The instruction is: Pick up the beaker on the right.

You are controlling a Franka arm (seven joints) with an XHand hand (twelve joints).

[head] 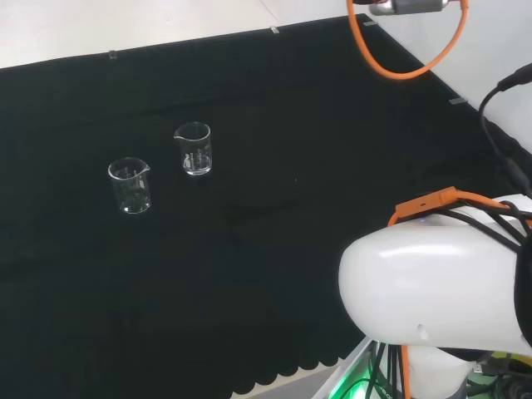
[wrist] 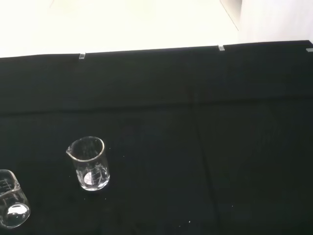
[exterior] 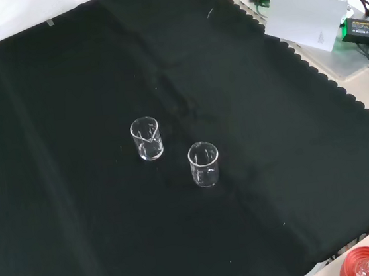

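Two small clear glass beakers stand upright and apart on the black cloth. In the head view one beaker point(head: 194, 150) stands to the right and a little farther off, and the other beaker point(head: 129, 184) is nearer and to the left. In the front view the first beaker point(exterior: 147, 139) is the upper left one, and the second beaker point(exterior: 204, 164) sits lower right. The wrist view shows the first beaker point(wrist: 89, 163) with its spout, and the second beaker point(wrist: 12, 205) cut off at the picture's edge. Both look empty, and nothing touches either.
The arm's big white link point(head: 432, 283) with orange cables fills the head view's lower right. Off the cloth's scalloped edge in the front view lies a white box point(exterior: 304, 18), and off another edge, at the lower right, a red ribbed stand point(exterior: 366, 265).
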